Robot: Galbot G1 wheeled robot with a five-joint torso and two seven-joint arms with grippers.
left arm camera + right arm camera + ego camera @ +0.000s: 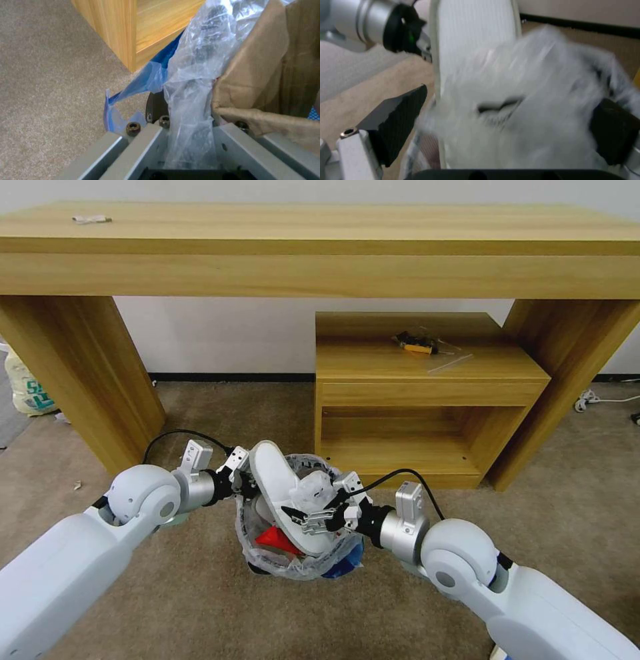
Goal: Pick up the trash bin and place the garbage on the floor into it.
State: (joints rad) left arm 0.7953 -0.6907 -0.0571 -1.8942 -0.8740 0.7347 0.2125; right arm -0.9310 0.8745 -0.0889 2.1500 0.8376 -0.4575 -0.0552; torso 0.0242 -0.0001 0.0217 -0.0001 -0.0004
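Trash bin (293,563) first, in the head view: it hangs between the two arms just above the beige carpet floor (200,607), in front of the low wooden cabinet (427,400) that stands under the long wooden table (320,247). Its clear bag liner is crinkled over the rim, and a blue bag shows at its lower edge. A white slipper (280,493) stands steeply in the bin, heel end sticking up above the rim, with a red wrapper (277,540) lying beneath it. The left pincer (241,480) is at the bin's left rim, clamped on the rim and liner. The right pincer (313,517) reaches in from the right over the bin's mouth, its fingers apart beside a crumpled clear-white bundle (313,488) resting on the slipper.

From the left wrist, the left pincer's grey fingers (143,147) close on the clear liner (196,82) and the bin's dark rim (156,107); blue plastic (146,80) hangs beside it, brown cardboard (266,70) fills the bin's inside, and the cabinet's corner (123,32) stands close behind over the carpet.

From the right wrist, the right pincer's black pads (400,117) stand wide apart on either side of the blurred white bundle (526,117), with the ribbed slipper sole (473,37) upright behind it and the left arm's wrist (370,22) farther off.
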